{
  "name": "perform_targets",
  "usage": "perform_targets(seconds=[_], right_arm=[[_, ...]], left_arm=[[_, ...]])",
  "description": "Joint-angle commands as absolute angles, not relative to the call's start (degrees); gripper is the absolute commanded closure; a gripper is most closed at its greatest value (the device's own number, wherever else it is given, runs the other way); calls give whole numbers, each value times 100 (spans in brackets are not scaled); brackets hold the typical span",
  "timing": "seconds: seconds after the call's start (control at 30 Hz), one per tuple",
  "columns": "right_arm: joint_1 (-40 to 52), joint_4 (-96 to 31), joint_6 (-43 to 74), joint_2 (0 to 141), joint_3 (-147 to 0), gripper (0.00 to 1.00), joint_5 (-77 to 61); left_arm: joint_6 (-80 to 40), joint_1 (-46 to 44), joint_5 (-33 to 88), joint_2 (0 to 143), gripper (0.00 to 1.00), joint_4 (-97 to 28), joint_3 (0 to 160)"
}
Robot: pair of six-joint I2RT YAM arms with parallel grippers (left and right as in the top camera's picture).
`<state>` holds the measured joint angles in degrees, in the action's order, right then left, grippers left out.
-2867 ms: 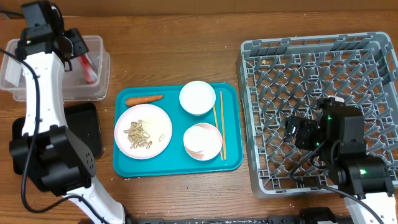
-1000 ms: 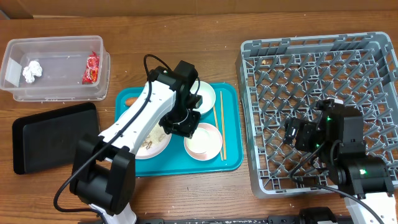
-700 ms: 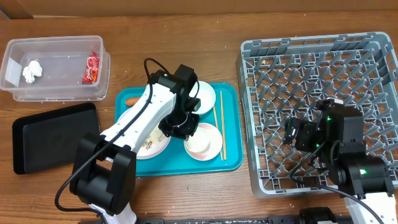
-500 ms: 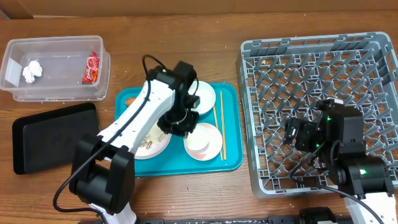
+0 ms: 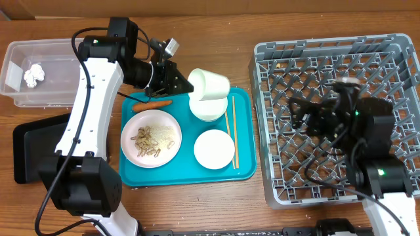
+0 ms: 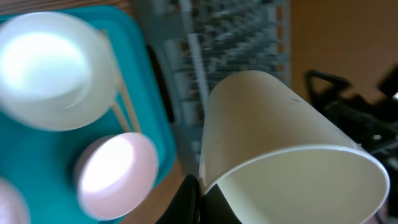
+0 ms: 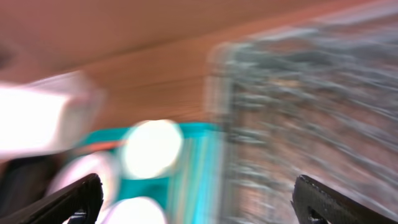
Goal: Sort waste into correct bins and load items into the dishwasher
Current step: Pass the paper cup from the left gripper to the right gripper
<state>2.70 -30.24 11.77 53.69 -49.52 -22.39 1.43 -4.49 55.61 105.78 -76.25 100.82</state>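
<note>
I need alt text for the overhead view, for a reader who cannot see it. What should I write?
The left gripper holds a pale cup tilted on its side above a teal tray carrying a plate of scraps, a carrot, chopsticks and two bowls. On the right, the right gripper hangs over a grey dish rack.

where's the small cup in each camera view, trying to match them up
Overhead: the cup is tilted on its side over the back edge of the teal tray.
Left wrist: the cup fills the right half, rim lowest.
Right wrist: too blurred to pick it out among the white blobs.
Shared landmark: the teal tray, left in left wrist, lower middle in right wrist.
</note>
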Motion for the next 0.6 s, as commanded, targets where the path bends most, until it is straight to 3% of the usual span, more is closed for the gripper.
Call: perform_targets(seconds=[0.0,0.2,0.57], right_arm=[[336,-2502,893,5837,-5076,0,-5472],[379,-1900,895,6576,-5076,0,-6858],[379,-1048,897,6772,-5076,0,-7961]], left_arm=[[676,-683,7308,10571,96,-7623,10138],[775,-1243,7531,10573,96,-7585,10138],[593,-1920,7481,10573,96,-7227,10138]])
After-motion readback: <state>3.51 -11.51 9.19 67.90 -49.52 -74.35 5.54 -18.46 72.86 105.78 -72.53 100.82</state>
